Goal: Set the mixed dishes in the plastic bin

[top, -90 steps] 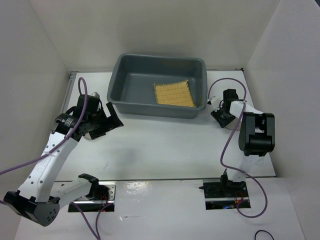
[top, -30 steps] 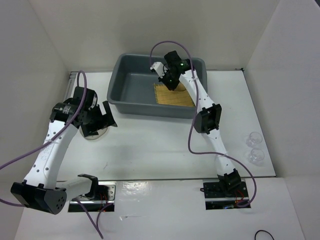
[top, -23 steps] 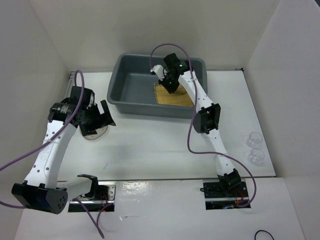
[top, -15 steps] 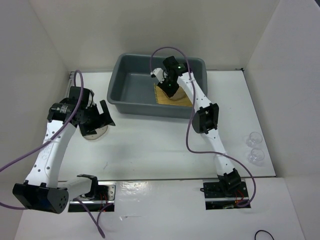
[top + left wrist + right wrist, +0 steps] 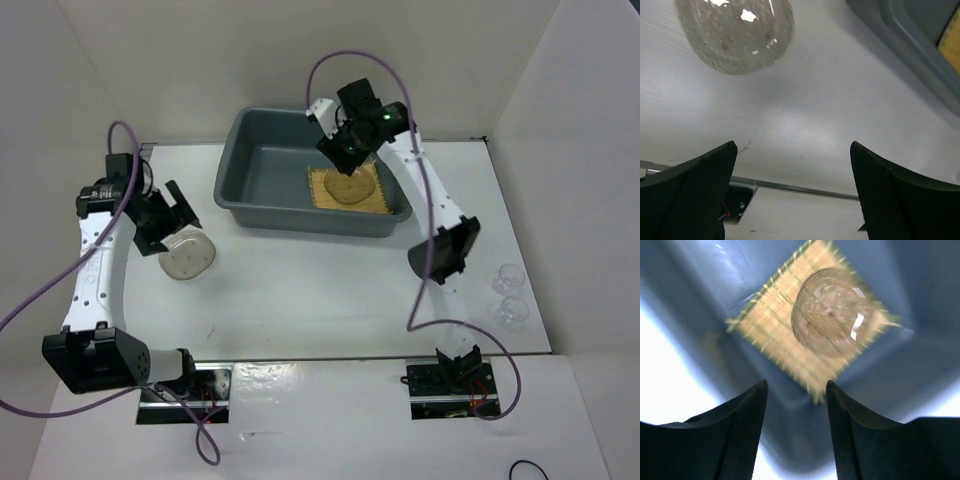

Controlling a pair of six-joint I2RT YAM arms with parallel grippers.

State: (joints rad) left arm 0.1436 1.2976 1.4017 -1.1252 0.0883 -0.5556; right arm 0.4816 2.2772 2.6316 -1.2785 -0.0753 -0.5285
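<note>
Since a second ago the right gripper (image 5: pixel 345 150) is letting go: the jaws were closed then, and now they are standing apart with nothing between them. The wrist is lifting clear above the bin (image 5: pixel 232 175). The left arm is also pulling back toward the left wall, uncovering a second saucer (image 5: pixel 188 257) on the table (image 5: pixel 320 290).

I'm seeing the released saucer (image 5: pixel 347 186) as a small round translucent smoky-grey disc, with the weave showing through it. It's lying roughly centred on the yellow woven mat (image 5: pixel 378 200). The mat is lying flat on the floor of the dark grey bin, toward its right end. The right wrist view is smearing with motion, so the saucer looks level but I can't be sure.

That saucer is sitting below the right gripper, well apart from the fingers (image 5: pixel 735 435), no contact.

The left gripper (image 5: pixel 172 218) is hanging wide open and empty near the second saucer. In the left wrist view that saucer is lying ahead of the fingertips, left of centre, not touching. Two clear glass cups (image 5: pixel 509 277) are sitting side by side near the table's right edge, well apart from both arms.
</note>
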